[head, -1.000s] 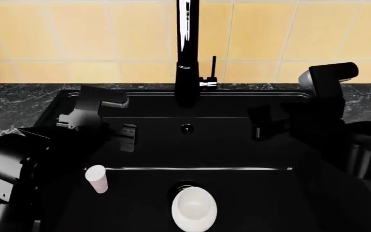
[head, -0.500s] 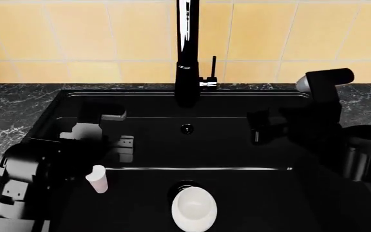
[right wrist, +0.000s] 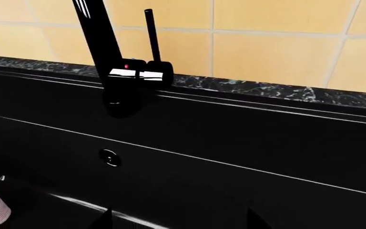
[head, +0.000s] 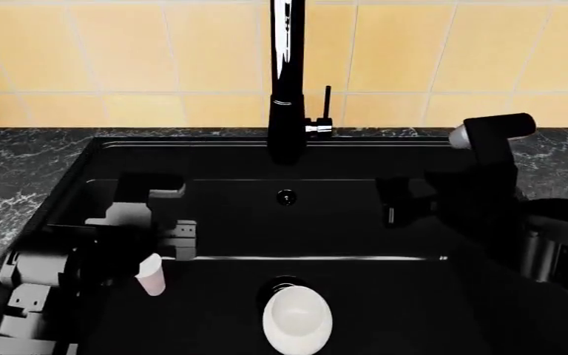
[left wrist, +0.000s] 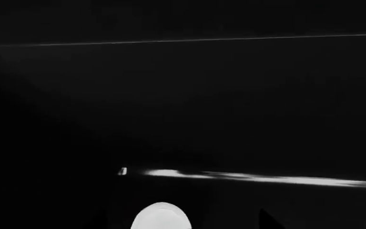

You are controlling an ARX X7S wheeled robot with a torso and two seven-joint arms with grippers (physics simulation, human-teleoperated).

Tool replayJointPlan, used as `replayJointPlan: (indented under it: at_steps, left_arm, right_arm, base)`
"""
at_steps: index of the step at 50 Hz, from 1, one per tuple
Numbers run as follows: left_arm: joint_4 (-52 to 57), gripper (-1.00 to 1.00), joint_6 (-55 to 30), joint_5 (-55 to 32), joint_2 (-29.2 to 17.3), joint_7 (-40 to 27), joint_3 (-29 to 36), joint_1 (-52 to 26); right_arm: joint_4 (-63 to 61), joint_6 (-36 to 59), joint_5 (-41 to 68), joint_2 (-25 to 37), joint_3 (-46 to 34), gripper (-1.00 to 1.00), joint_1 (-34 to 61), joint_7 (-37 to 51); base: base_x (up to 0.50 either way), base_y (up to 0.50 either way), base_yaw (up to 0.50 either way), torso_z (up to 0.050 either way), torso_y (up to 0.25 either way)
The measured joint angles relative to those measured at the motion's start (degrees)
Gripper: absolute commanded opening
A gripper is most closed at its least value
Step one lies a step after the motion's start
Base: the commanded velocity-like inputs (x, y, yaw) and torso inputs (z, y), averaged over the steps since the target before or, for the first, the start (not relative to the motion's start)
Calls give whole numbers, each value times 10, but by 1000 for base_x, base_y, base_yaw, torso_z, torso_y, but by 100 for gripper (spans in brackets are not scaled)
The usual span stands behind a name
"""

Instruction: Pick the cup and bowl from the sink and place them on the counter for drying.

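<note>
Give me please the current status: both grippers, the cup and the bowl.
Left gripper down in the sink, beside the cup, no grip visible. Right gripper empty over the basin. Bowl on the sink floor, untouched. Nothing blocking.

Setting: rendered domestic kitchen. Evidence: large matte black sink (head: 264, 222) set into a dark, white-veined marble counter (head: 12, 166); tall black faucet (head: 286, 81) with side lever at the back rim; pale yellow wall tiles (head: 116, 52) as backsplash. Dishware in basin: white bowl (head: 297, 319), small cup (head: 150, 274).
</note>
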Motion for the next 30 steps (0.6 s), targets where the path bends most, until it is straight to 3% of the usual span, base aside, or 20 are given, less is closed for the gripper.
replayJointPlan:
  at_steps: [30]
  left_arm:
    - [-144,100,99,45,7,58,50,-13]
  right_arm:
    - [13,-7,-2,-5,-15,100,6,-3]
  base:
    - [0,0,0,0,0]
